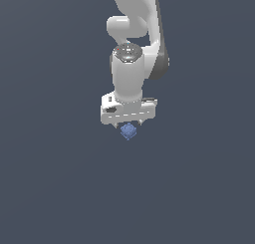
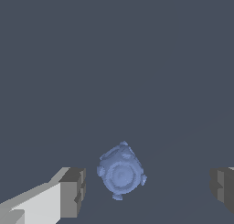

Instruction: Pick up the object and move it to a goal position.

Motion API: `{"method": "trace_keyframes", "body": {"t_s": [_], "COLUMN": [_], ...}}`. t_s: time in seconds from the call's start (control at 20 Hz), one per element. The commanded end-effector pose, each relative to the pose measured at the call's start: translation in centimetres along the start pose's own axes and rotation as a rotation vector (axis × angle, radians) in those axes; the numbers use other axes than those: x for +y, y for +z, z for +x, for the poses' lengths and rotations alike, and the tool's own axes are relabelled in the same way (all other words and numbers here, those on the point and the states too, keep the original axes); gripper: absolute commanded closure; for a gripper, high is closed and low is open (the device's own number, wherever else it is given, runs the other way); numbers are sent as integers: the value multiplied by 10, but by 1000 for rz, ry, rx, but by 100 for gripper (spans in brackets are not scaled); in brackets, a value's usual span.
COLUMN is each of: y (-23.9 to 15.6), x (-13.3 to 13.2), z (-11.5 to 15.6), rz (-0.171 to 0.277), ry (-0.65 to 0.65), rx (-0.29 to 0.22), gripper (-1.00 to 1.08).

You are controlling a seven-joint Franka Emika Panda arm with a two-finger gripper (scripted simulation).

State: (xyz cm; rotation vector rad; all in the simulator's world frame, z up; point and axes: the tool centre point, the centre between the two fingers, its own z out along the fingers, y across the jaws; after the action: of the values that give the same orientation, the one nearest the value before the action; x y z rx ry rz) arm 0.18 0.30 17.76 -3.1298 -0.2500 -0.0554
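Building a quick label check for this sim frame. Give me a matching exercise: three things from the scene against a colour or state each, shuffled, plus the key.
Things:
1. blue block
2. gripper
3. arm's wrist housing

Descriptions:
A. white, rounded, directly above the fingers in the exterior view
B. open, with a wide gap on each side of the object
C. small, bumpy-faceted, sitting between the two fingers, touching neither

Pairs: 1-C, 2-B, 3-A
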Motion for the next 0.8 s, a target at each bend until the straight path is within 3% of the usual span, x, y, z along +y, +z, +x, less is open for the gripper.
{"method": "trace_keyframes", "body": {"t_s": [0.0, 0.75], "y": [9, 69], "x": [0, -8], "z": [-5, -45], "rz": [-1, 5], "ry": [-57, -456], "rx": [-4, -29], "gripper": [-92, -92]}}
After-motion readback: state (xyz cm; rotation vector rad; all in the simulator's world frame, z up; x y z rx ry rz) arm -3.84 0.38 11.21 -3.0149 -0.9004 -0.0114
